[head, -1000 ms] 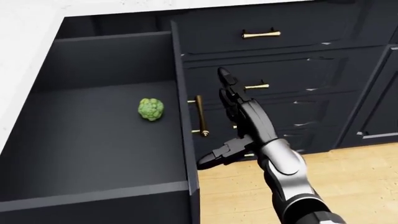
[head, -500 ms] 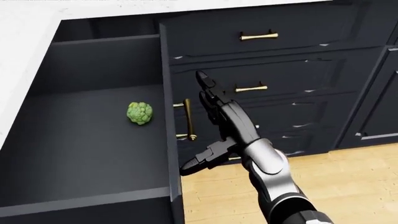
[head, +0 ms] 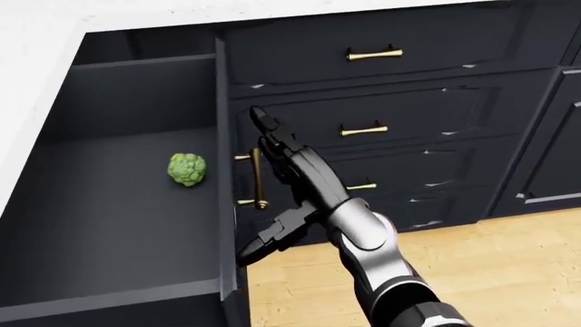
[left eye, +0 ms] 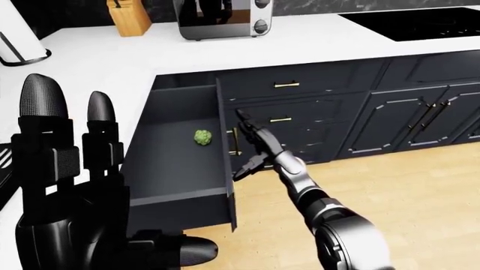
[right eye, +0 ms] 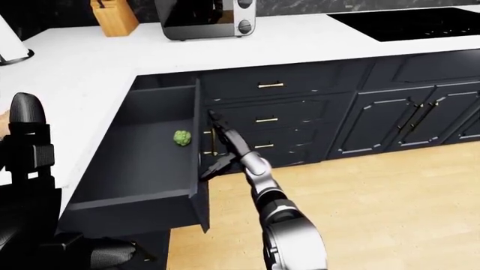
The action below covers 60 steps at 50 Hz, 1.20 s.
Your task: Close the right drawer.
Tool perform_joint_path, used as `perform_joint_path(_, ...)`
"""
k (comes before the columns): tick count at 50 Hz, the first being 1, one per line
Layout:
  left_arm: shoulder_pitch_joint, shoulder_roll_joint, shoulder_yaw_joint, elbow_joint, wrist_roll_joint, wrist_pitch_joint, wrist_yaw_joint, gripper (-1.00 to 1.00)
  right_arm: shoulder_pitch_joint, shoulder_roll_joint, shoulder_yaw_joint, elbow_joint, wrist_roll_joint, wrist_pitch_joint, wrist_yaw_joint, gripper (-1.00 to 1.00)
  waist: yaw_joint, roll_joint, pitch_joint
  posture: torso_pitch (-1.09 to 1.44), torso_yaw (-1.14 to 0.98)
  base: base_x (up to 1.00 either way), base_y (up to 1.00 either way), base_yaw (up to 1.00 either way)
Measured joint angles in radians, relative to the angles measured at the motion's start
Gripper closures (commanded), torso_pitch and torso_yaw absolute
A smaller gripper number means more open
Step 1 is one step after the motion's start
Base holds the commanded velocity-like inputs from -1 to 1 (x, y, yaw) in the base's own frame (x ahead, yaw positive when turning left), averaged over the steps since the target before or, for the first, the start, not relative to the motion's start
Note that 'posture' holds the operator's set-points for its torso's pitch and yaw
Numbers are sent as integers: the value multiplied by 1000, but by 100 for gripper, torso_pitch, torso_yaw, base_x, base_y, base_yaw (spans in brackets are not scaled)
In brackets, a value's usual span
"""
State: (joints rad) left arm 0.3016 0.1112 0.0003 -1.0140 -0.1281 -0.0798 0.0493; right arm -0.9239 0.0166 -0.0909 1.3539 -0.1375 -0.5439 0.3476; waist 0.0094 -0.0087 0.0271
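A: Where's the drawer point(head: 118, 204)?
B: Pulled out, just left of the right hand point(head: 281, 177); its brass handle point(head: 257, 178) sits beside the spread fingers, maybe touching. Broccoli point(head: 186, 169) lies inside.
A: Left hand point(left eye: 75, 191)?
B: Raised, fingers wide.

Dark drawer point(head: 109, 225) pulled fully open, brass handle point(head: 257, 178) on its face

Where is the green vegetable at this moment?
In the head view the green vegetable lies left of centre on the open drawer's floor, left of its gold handle.
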Motion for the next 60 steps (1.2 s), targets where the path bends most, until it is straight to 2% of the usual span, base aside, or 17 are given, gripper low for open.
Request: perform_joint_path(60,-8,-5,15,-1,-15,13,-4,-100,-44,118,13,10,-87,39,32,-100,-5,10,-10,0,0,0,0,0)
